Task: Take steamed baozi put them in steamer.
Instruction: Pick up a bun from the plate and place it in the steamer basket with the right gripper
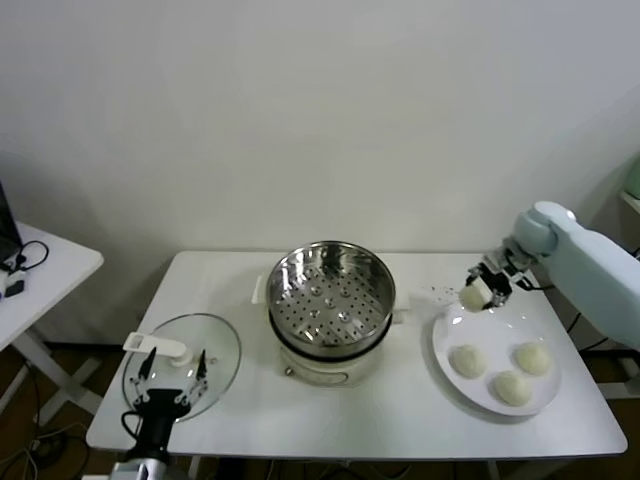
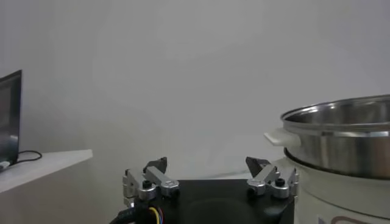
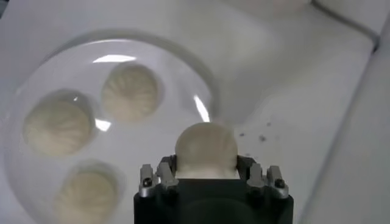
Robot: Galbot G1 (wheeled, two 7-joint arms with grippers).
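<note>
1. Off-white dough was gripped: one steamed baozi was clenched between the fingers of the right gripper, raised above the back rim of the white plate near the table's right edge.
2. Three more baozi were left lying on that plate.
3. The steamer was seen at the table's centre, its basket unfilled.
4. The left gripper was held spread apart over the glass lid by the front-left corner.

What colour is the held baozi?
Off-white baozi, clearest in the right wrist view.
</note>
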